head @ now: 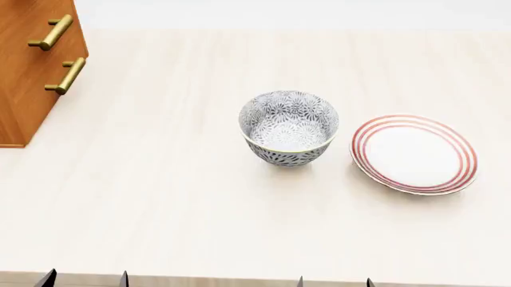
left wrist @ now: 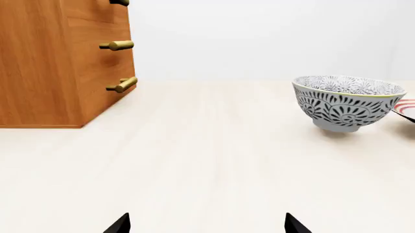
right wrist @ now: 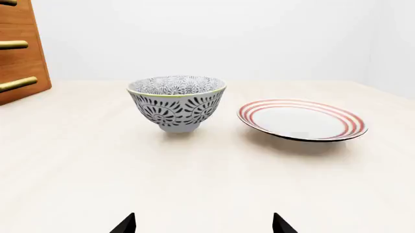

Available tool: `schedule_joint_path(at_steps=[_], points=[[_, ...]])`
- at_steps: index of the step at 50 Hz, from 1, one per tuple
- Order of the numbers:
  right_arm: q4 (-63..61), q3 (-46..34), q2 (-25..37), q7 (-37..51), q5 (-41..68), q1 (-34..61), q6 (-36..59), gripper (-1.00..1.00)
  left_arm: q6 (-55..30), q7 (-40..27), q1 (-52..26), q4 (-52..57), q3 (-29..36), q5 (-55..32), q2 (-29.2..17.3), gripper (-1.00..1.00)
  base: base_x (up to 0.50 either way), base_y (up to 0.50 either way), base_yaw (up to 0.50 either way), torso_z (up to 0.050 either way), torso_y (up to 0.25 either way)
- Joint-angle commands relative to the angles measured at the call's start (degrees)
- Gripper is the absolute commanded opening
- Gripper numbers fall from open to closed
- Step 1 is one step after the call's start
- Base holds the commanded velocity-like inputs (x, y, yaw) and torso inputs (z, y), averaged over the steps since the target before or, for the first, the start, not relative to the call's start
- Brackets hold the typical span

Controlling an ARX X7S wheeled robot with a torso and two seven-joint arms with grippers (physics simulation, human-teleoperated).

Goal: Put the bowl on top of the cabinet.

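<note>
A deep round ceramic bowl (head: 288, 127), white with a dense grey-black floral pattern inside and out and a pale rim, stands upright near the middle of a pale, light-wood worktop (head: 183, 203), with nothing in it. Just beside it, toward the worktop's right edge and not touching it, lies a flat white plate with red rings (head: 414, 153). Well apart from both, at the worktop's far left corner, stands a large orange-brown wooden cabinet (head: 24, 89), its drawer fronts bearing brass cylindrical bar handles (head: 67, 76); its top is out of view in all three pictures. The bowl sits on the worktop, not on the cabinet. The left gripper (head: 85, 278) and the right gripper (head: 334, 282) show only as dark fingertips at the worktop's near edge, well short of the bowl. Each has its two fingertips (left wrist: 119, 224) spread wide with bare worktop showing between them, and neither has hold of anything. From the right wrist view, the bowl stands between the cabinet and the plate, the right gripper's fingertips (right wrist: 124, 224) low and parted before it.
</note>
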Motion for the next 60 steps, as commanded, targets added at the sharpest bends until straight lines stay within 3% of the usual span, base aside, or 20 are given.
schedule_joint_path(at_steps=[1, 35, 60], points=[[-0.1, -1.06, 0.89, 1.15, 0.96, 0.01, 0.19, 1.0, -0.03, -1.03, -0.04, -0.03, 1.01, -0.93, -0.93, 1.0, 0.0, 0.0, 0.0, 0.0, 0.0], [-0.89, -4.51, 4.16, 6.09, 5.17, 0.02, -0.36, 1.0, 0.24, -5.18, -0.56, -0.62, 5.19, -4.67, -4.56, 1.0, 0.0, 0.0, 0.0, 0.0, 0.0], [-0.03, -6.47, 5.59, 8.22, 6.54, 0.85, -0.12, 1.0, 0.54, -6.89, -0.77, -0.82, 7.02, -6.26, -6.1, 1.0, 0.0, 0.4, 0.0, 0.0, 0.0]])
